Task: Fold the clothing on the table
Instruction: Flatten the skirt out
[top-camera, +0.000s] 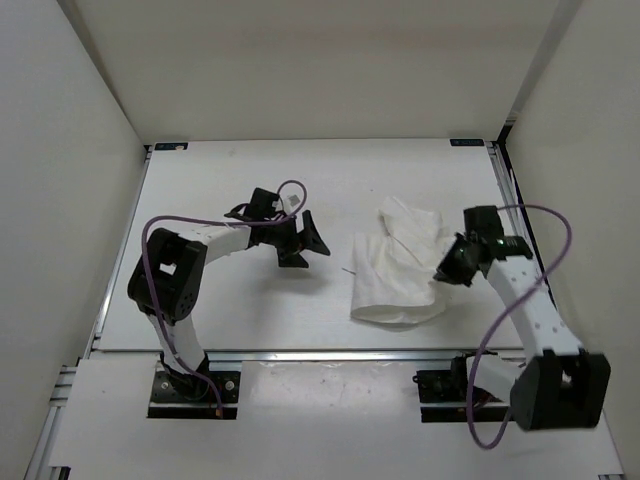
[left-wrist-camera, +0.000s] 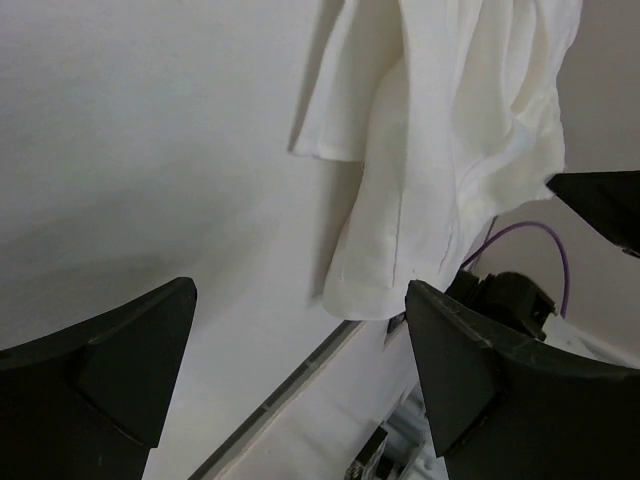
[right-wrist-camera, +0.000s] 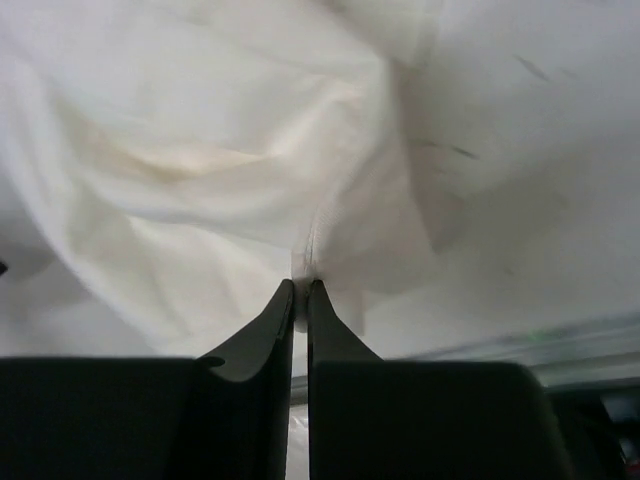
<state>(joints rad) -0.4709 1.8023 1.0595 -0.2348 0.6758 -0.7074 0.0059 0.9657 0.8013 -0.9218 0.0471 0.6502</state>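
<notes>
The clothing (top-camera: 398, 268) is a thin white bunched piece lying right of the table's (top-camera: 250, 315) middle. My right gripper (top-camera: 447, 268) is at its right edge, shut on a fold of the fabric; the right wrist view shows the clothing (right-wrist-camera: 250, 150) pinched between the black fingertips (right-wrist-camera: 280, 310) of the gripper (right-wrist-camera: 301, 288). My left gripper (top-camera: 305, 243) hangs open to the left of the cloth, apart from it. In the left wrist view the clothing (left-wrist-camera: 440, 150) lies ahead, beyond the wide-apart fingers (left-wrist-camera: 460, 360) of that gripper (left-wrist-camera: 300, 340), with nothing between them.
White walls (top-camera: 60, 150) enclose the table on three sides. A metal rail (top-camera: 300, 353) runs along the near edge, with both arm bases (top-camera: 195, 390) bolted in front of it. Purple cables (top-camera: 545, 250) loop off each arm.
</notes>
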